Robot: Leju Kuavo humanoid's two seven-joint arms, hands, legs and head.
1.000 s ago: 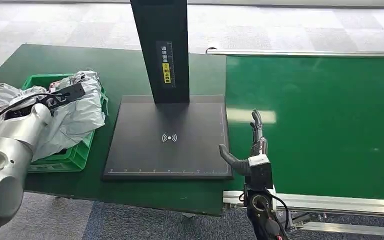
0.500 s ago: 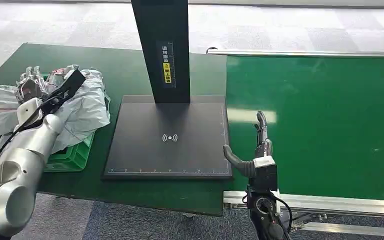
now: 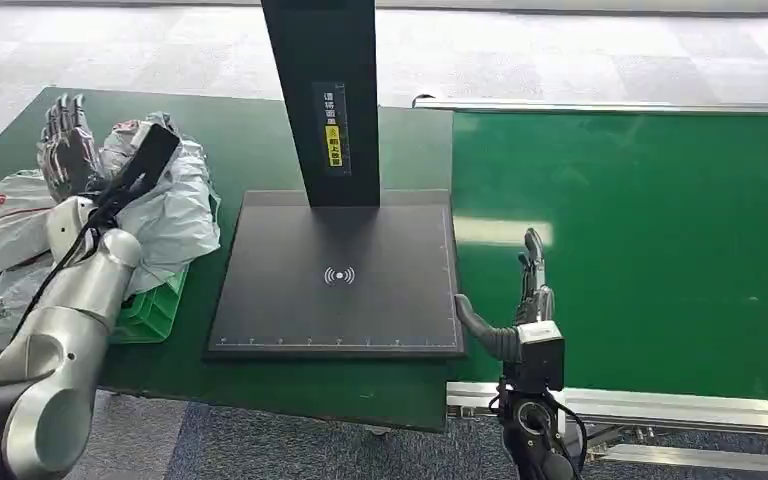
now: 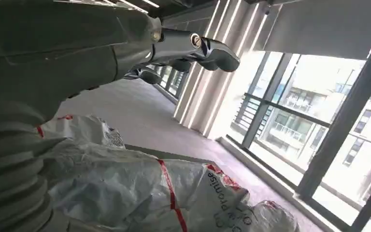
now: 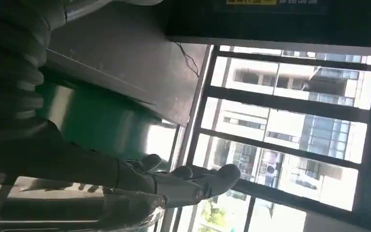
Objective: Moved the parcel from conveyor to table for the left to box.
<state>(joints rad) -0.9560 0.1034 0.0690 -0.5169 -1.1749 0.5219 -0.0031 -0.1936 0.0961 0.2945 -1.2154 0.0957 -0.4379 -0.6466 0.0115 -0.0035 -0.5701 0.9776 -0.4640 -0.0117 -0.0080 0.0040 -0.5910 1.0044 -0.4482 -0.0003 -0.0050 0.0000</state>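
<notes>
Grey plastic parcels (image 3: 165, 205) with red tape lie heaped in a green crate (image 3: 150, 312) at the table's left end. My left hand (image 3: 63, 145) is raised above the heap with its fingers spread and nothing in it. The left wrist view looks along the fingers (image 4: 193, 48) over a wrinkled parcel (image 4: 140, 193). My right hand (image 3: 520, 300) stands open with its fingers pointing up, low at the near edge of the green conveyor belt (image 3: 650, 250), holding nothing. No parcel lies on the belt.
A black scanner plate (image 3: 335, 275) with a tall black post (image 3: 322, 90) lies on the green table (image 3: 250, 140) between crate and conveyor. A metal rail (image 3: 660, 405) borders the conveyor's near edge. Grey tiled floor lies beyond.
My left arm has lifted and swung inward, so the open hand now shows above the parcels. The right hand has drifted slightly right.
</notes>
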